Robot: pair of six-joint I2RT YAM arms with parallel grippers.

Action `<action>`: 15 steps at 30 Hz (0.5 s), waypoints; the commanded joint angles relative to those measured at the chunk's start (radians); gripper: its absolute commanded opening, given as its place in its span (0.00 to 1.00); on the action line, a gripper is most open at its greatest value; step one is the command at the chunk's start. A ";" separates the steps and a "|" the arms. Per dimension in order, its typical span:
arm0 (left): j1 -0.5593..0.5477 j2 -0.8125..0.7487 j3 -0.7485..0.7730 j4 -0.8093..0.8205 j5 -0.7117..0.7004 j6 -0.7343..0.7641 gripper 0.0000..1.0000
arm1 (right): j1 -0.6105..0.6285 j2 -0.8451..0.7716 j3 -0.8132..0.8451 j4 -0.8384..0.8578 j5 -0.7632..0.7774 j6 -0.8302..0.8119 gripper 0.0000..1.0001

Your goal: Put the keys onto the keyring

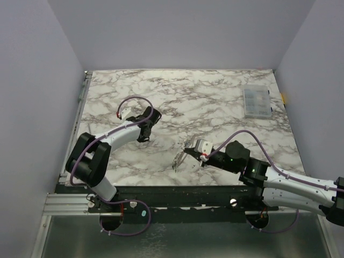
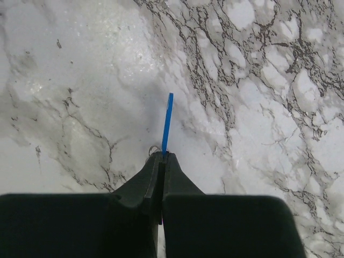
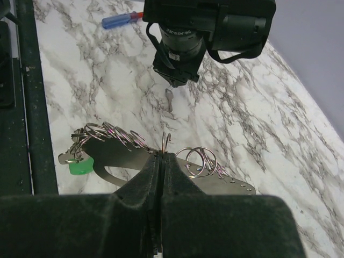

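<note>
Over white marble surface (image 2: 80, 80): left pincer (image 2: 162, 156) pinched shut on tiny blue-headed key (image 2: 167, 121), right pincer (image 3: 161, 156) clamped on silvery elongated metal keyring (image 3: 119, 159). Next: square key to ring, approach slowly.

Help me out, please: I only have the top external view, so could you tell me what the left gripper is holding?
Observer: The left gripper is shut on a blue key, which sticks straight out past the fingertips.
Operator: Thank you. What does the right one have?
Observer: The right gripper is shut on the keyring, a long flat metal piece carrying several wire rings.
Operator: Is any key on it yet?
Observer: A green key hangs at one end, beside the rings.
</note>
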State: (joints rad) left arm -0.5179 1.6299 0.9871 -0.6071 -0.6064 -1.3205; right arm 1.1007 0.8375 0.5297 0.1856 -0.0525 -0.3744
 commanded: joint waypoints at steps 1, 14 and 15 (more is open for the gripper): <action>0.005 -0.098 -0.073 0.093 -0.012 0.079 0.00 | 0.011 0.006 -0.008 0.046 0.019 -0.009 0.01; 0.005 -0.421 -0.272 0.337 0.035 0.259 0.00 | 0.015 0.020 -0.019 0.058 0.026 -0.024 0.01; 0.005 -0.442 -0.283 0.358 0.047 0.273 0.00 | 0.015 0.019 -0.021 0.058 0.026 -0.024 0.01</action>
State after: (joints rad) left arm -0.5179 1.2667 0.7448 -0.3611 -0.6003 -1.1198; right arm 1.1072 0.8577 0.5201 0.1936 -0.0513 -0.3828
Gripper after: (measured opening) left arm 0.018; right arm 0.016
